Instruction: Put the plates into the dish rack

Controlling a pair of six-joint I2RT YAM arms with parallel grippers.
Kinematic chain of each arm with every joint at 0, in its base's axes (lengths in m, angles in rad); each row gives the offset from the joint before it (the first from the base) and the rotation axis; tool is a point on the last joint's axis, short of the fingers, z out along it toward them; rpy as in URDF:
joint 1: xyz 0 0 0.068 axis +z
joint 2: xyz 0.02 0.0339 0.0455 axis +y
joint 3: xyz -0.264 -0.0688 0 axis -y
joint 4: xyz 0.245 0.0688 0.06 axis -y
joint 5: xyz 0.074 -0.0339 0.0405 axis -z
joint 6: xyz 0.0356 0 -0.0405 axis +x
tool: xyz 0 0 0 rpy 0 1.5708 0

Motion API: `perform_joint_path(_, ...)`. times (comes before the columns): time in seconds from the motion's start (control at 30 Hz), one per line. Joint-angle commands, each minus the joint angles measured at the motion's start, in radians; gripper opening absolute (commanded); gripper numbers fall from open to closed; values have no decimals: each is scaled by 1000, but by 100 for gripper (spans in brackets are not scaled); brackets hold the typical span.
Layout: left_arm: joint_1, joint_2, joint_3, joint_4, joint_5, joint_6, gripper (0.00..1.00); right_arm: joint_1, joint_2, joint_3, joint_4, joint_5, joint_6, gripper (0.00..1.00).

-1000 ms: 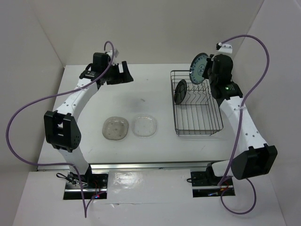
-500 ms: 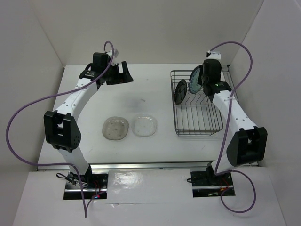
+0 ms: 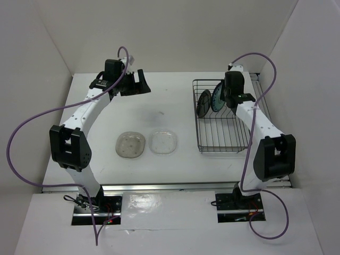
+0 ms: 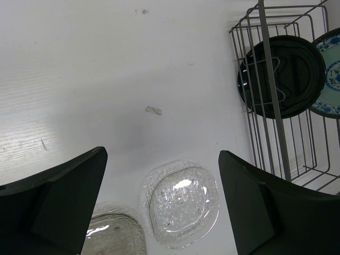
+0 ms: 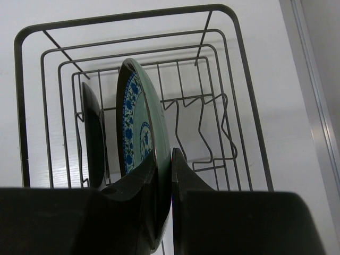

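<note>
The dark wire dish rack point(image 3: 223, 142) stands at the right. A black plate point(image 3: 203, 103) stands upright in its far end, also seen in the right wrist view point(image 5: 93, 143) and the left wrist view point(image 4: 281, 74). My right gripper point(image 5: 169, 159) is shut on the rim of the blue-green patterned plate point(image 5: 139, 127), held upright in the rack point(image 5: 234, 106) beside the black one; it also shows in the top view point(image 3: 217, 97). Two clear glass plates point(image 3: 130, 144) point(image 3: 163, 142) lie flat on the table. My left gripper point(image 3: 137, 84) is open and empty, high above them point(image 4: 183, 204).
White walls enclose the table on the left, back and right. A small scuff mark point(image 4: 153, 110) is on the table surface. A metal rail point(image 5: 313, 95) runs along the table's right side beyond the rack.
My right gripper has brought the blue-green plate down and leftward from above the rack's far end into the rack beside the black plate. The left arm has not moved.
</note>
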Motion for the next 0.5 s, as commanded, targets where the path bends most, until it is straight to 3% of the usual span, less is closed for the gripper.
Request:
perform_joint_path(0.0, 0, 1, 41, 7, 19, 16, 100, -6, 6, 1, 91, -8, 0, 1)
perform_joint_path(0.37, 0, 1, 31, -2, -8, 35, 100, -6, 56, 30, 102, -26, 0, 11)
perform_joint_path(0.47, 0, 1, 31, -11, -18, 35, 100, -6, 75, 30, 120, -26, 0, 19)
